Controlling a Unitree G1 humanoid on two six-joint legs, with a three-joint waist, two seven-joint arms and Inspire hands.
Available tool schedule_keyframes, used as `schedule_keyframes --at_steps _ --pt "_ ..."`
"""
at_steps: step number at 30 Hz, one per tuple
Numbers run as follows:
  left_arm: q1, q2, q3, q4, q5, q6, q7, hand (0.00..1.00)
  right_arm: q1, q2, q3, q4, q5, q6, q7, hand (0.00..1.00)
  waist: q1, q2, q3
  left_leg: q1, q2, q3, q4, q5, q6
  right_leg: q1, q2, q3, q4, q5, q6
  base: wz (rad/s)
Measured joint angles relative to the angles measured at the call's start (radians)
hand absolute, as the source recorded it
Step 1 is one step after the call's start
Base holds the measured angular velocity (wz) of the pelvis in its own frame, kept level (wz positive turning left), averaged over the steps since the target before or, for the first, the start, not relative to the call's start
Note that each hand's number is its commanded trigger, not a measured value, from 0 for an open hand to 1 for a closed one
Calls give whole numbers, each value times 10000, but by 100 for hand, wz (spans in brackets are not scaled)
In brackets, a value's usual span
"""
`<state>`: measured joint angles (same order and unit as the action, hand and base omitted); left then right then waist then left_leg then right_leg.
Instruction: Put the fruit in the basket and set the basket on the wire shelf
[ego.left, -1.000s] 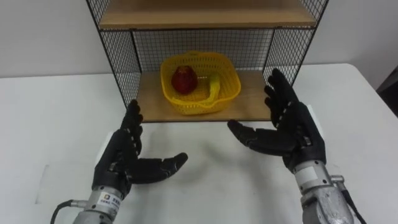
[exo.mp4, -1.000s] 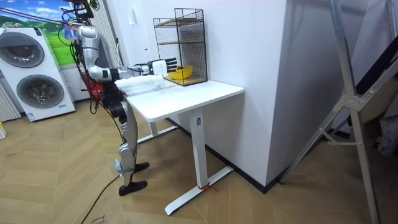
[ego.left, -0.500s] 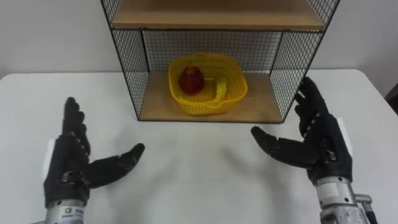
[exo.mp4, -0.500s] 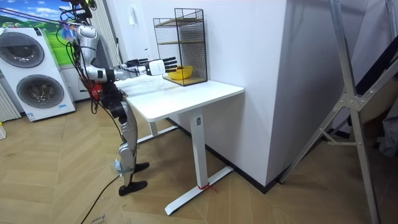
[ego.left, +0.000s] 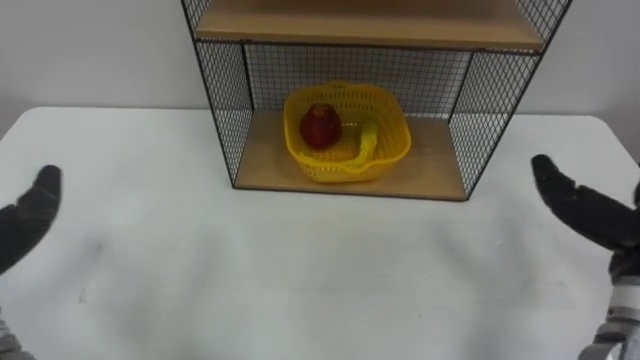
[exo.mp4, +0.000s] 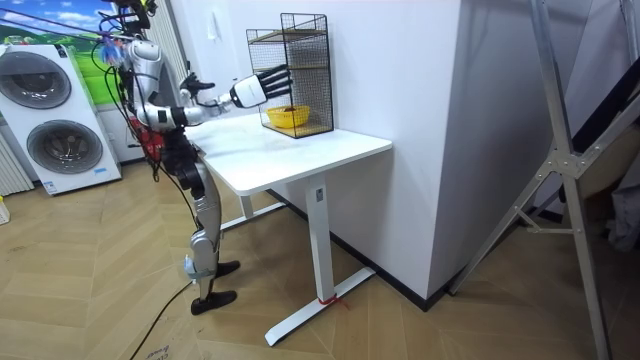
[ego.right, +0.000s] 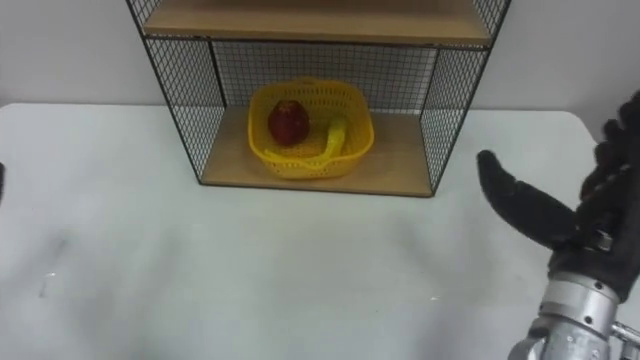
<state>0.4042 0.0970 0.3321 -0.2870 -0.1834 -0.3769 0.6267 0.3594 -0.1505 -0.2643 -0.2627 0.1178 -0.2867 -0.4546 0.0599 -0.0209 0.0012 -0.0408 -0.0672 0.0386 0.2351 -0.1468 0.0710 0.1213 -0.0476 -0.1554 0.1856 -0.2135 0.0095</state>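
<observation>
Left robot hand (ego.left: 25, 225): at the left edge of the eye views, high over the counter. The part in view is straight and uncurled, with nothing in it.
Right robot hand (ego.right: 545, 215): at the right edge, thumb stretched out toward the middle and fingers raised behind it. It is spread wide and holds nothing.
Counter (ego.left: 300, 270): white, with a wide bare stretch between the two hands. In the room view the robot stands upright at the end on the room view's left, arms raised forward over it.
Wire shelf (ego.left: 430, 170): at the back of the counter against the wall, with black mesh sides and back, a wooden lower board and a second board (ego.left: 370, 20) above.
Basket (ego.left: 347, 135): yellow and open-weave. It sits flat on the lower board near its middle, inside the mesh walls, well apart from both hands.
Fruit: a red apple (ego.left: 320, 125) lies in the basket's left half. A banana (ego.left: 365, 140) is just beside it, along the right wall.
Step in hand: judging by how things lie, both parts of the task look done, with the fruit in the basket and the basket on the shelf. The hands are clear of it.
Next move: probably only lowering the arms and keeping them wide of the mesh sides, so nothing nudges the shelf or the basket.
</observation>
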Motion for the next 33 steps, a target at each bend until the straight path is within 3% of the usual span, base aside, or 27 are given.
schedule_keyframes --at_steps 5,8,10,14,16,19,23,26,30,33 --pt "-64 1 1506 -9 16 -75 1244 0 1 -223 -1448 -472 -935 -247 -1151 0 6 47 12 3 16 -9 -1 -2 -3 0 9 17 -3 -1 1 0" --pt "-60 100 2669 -14 14 -87 2004 0 95 -563 -2731 -518 -939 -280 -1888 0 -34 69 13 -17 18 7 25 -4 0 -24 -6 36 26 -22 17 -1" --pt "-55 279 3584 -16 -18 -97 2759 0 197 -851 -3563 -808 -942 -310 -2755 0 -39 94 15 -73 21 109 29 -5 0 -133 -13 173 5 -83 8 -12" --pt "270 788 4640 57 -476 -213 3511 0 205 -1463 -4740 -845 -1334 -311 -3953 0 -273 74 -39 -167 9 121 99 0 4 -240 -29 178 74 -126 11 -2" --pt "424 1113 5379 632 -990 -266 3884 0 246 -1752 -5474 -831 -1263 -311 -4755 0 -341 14 -40 -162 5 156 56 2 -2 -398 -78 193 383 -271 -14 -4" --pt "463 1281 5903 1873 -2066 -191 4338 0 402 -1918 -6319 -507 -832 -298 -5679 0 -348 -42 -64 -280 32 219 66 12 -22 -601 -87 229 527 -327 -49 -6" --pt "620 1280 6028 3256 -3595 95 4830 0 948 -1925 -6727 354 609 -170 -6240 0 -331 -90 -119 -378 24 250 46 14 -25 -708 -111 238 565 -345 -41 0" --pt "621 1292 6013 4214 -4607 299 5003 0 1070 -1921 -6873 1191 2736 -52 -6448 0 -430 -124 -132 -605 -4 128 172 8 -8 -825 -116 161 555 -345 -25 13" --pt "622 1462 5782 5747 -6675 460 4969 0 1300 -1753 -6783 3325 6544 48 -6421 0 -436 -131 -137 -949 -11 65 279 18 13 -1102 -138 134 694 -335 -15 6" --pt "607 1588 5079 7224 -8390 703 4599 0 1529 -1352 -6236 5626 9482 197 -5958 0 -283 -123 -143 -1000 5 72 341 -17 -34 -1098 -195 134 665 -337 -19 0"
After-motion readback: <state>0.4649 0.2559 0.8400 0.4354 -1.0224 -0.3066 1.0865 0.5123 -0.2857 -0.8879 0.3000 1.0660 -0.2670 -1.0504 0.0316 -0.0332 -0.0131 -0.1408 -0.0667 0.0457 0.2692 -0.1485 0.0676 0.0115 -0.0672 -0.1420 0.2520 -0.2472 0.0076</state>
